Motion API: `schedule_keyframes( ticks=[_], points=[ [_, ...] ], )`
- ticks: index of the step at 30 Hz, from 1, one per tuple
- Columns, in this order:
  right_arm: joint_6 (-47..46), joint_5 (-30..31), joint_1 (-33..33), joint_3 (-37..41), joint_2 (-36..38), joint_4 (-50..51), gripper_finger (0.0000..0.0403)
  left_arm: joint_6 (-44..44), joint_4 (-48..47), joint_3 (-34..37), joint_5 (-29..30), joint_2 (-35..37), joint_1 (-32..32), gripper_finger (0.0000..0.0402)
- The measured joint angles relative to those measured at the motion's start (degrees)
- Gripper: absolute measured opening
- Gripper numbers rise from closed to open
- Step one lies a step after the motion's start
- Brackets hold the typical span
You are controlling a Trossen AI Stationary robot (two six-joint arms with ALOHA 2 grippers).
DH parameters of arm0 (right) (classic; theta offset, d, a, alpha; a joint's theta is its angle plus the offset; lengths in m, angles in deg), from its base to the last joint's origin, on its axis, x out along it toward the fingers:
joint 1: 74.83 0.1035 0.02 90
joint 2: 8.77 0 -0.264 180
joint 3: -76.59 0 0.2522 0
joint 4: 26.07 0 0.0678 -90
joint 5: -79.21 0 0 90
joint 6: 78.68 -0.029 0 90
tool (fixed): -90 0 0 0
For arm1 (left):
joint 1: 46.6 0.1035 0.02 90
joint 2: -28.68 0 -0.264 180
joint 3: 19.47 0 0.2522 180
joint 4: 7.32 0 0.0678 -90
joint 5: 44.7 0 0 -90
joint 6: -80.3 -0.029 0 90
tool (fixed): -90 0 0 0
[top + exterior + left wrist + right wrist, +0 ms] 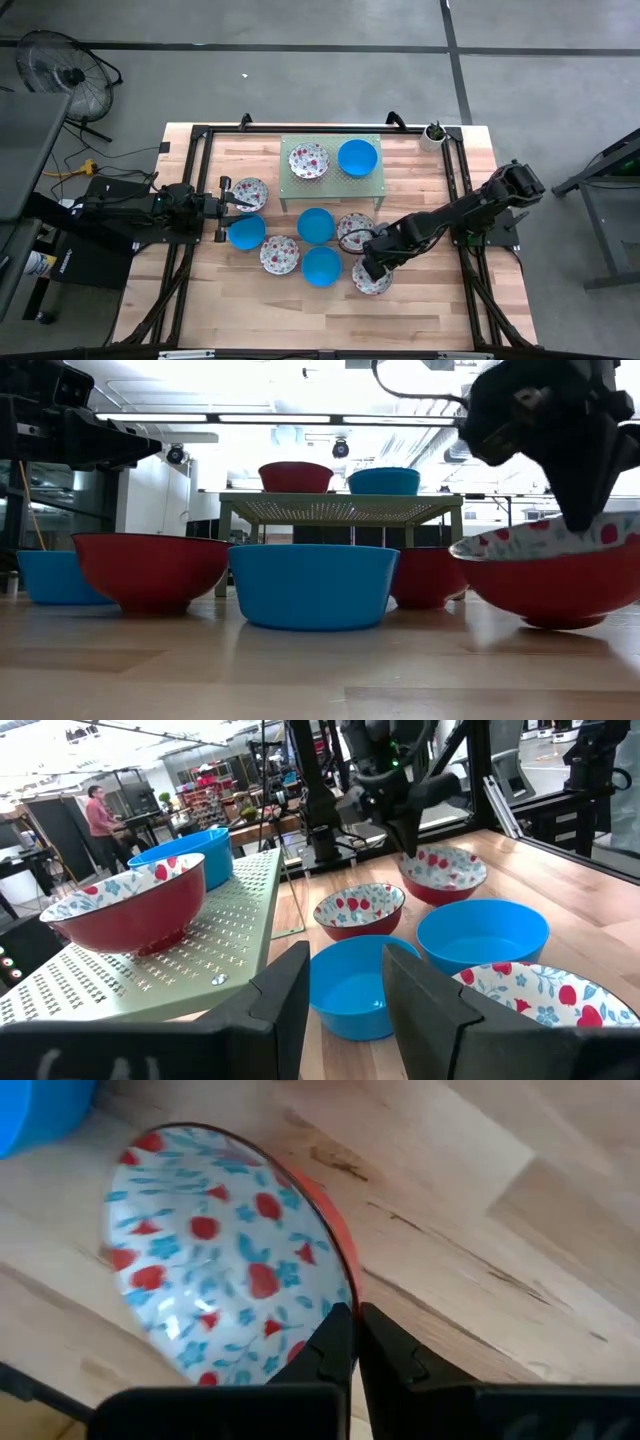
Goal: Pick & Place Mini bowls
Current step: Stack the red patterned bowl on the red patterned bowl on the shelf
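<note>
Near the counter's (200, 300) front edge, the right hand (368, 268) pinches the rim of a floral bowl (372, 281), slightly tilted. Other mini bowls (321, 266) sit beside it. The left hand (228, 208) waits spread by the left edge.

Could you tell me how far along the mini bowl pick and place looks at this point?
Done: a floral bowl and a blue bowl sit on the green stand.
In hand: the right end effector is shut on the rim of the nearest floral bowl, which tilts.
Left: six more bowls on the table. The left end effector waits open beside them.
</note>
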Motion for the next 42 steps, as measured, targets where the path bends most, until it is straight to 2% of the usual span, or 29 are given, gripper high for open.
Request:
schedule_keyframes(
  ticks=[13, 24, 34, 42],
  points=[
    [3.6, 2.3, -0.4, 0.1, 10.0, -2.1, 0.0, 0.0, 0.0, 0.0, 0.0, 0.0, 0.0, 0.0124],
    [11.0, 2.0, -6.9, -0.3, 15.7, -3.1, 0.0, 0.0, 0.0, 0.0, 0.0, 0.0, 0.0, 0.0124],
    [18.3, 1.2, -14.8, -7.7, 14.7, 0.3, 0.0, 0.0, 0.0, 0.0, 0.0, 0.0, 0.0, 0.0124],
    [21.2, 1.9, -21.9, -19.5, 8.9, 7.2, 0.0, 0.0, 0.0, 0.0, 0.0, 0.0, 0.0, 0.0124]
  ],
)
